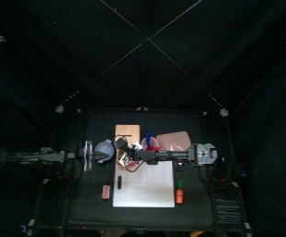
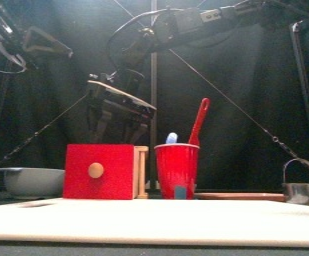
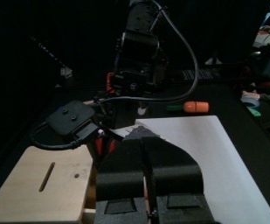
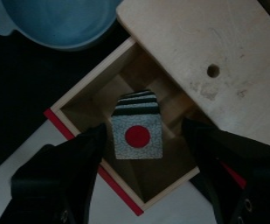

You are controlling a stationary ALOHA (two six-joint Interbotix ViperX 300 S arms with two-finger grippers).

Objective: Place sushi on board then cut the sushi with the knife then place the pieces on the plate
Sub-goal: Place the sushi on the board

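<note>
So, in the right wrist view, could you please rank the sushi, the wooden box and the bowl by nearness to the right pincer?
1. Toy sushi, between the open jaws of the right pincer.
2. Wooden box, open around the sushi.
3. Blue-grey bowl, beyond the box.

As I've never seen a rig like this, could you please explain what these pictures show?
It is a robot with two black arms, each ending in a two-jawed hand. One picture looks down from above, one level from the table's front, two from the wrists. On the table: a white board, a wooden box, a red cup, a bowl, a pink tray. The right hand, open, straddles a sushi roll in the box's drawer. The left hand is shut.
</note>
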